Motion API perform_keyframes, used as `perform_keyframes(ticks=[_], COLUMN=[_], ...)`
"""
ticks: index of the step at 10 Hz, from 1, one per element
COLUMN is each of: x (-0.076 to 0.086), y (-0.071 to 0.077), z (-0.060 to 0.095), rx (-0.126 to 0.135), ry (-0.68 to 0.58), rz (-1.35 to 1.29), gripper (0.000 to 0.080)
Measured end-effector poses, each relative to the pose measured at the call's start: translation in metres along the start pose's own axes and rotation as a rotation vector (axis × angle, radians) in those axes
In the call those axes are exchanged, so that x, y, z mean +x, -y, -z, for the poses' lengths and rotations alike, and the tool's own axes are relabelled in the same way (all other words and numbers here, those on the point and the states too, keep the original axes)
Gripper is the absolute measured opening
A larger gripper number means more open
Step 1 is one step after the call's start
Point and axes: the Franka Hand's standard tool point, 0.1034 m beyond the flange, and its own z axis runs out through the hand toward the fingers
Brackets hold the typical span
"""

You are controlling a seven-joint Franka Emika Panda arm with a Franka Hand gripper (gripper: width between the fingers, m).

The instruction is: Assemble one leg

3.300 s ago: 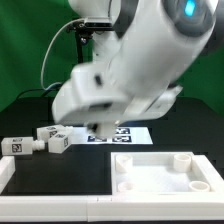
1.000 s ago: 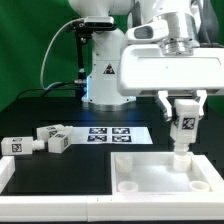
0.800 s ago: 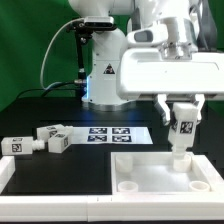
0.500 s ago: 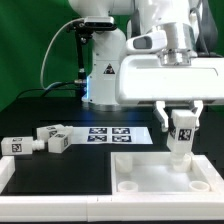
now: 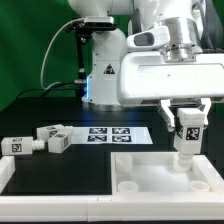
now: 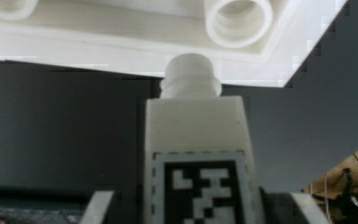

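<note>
My gripper (image 5: 187,123) is shut on a leg (image 5: 187,131), a white stubby block with a black-and-white tag, held upright. Its peg end hangs just above the far right corner socket (image 5: 181,158) of the large white tray-like piece (image 5: 160,186). In the wrist view the leg (image 6: 197,130) fills the middle, its round peg pointing at a corner of the tray-like piece (image 6: 105,40) near a round hole (image 6: 247,18). Three more legs (image 5: 35,142) lie on the black table at the exterior view's left.
The marker board (image 5: 118,134) lies flat on the table behind the tray-like piece. The arm's white base stands at the back. A green backdrop closes the rear.
The arm swung from the middle of the table over to the exterior view's right with the leg. In the last second the leg shifted slightly right above the corner socket.
</note>
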Motion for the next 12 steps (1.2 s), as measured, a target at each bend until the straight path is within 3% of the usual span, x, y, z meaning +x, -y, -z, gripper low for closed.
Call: perform_keyframes(ticks=[4, 8, 12], x=[0.0, -0.004, -0.013], y=[0.001, -0.002, 0.016], z=[-0.001, -0.01, -0.02], rx=[0.002, 0.022, 0.034], ry=[0.002, 0.008, 0.022], rz=[0.005, -0.035, -0.044], gripper=[0.0284, 0.0284, 0.0284])
